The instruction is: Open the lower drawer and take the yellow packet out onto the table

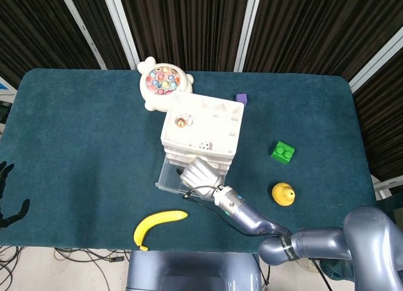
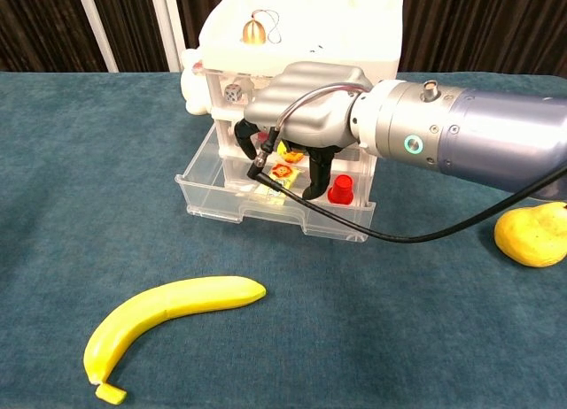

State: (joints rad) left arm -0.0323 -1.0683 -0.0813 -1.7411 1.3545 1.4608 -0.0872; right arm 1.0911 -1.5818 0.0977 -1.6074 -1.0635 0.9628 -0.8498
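Right hand [image 2: 306, 117] hangs palm-down over the lower drawer [image 2: 221, 201], which already stands pulled out toward the robot from the white drawer unit [image 1: 203, 124]. Fingers [image 2: 317, 174] are curled downward into the drawer's open top with gaps between them; whether any of them is pinching the packet cannot be told from either view (the head view hides the fingertips under the back of the hand). The yellow packet [image 2: 285, 170] lies inside the drawer, directly below the hand and between the dark fingertips, with a small red piece [image 2: 340, 193] just beside it on the robot's right. Only a patch of the packet shows, so its long axis cannot be judged; it appears to lie flat on the drawer floor. Judgement: the opening step is done and the step in hand is the grasp, so the relation that matters is vertical, packet straight under the fingers, the lift going up and then toward the drawer's front wall and the bare table [image 1: 75, 133] nearer the robot. Left hand [image 1: 7, 196] shows only as dark fingers at the far left edge of the head view, well apart from the drawer; its state cannot be told. The right hand is plainly the nearer. A banana [image 2: 168, 316] lies on the cloth in front of the drawer, and a yellow pear to the right, both clear of the hand.
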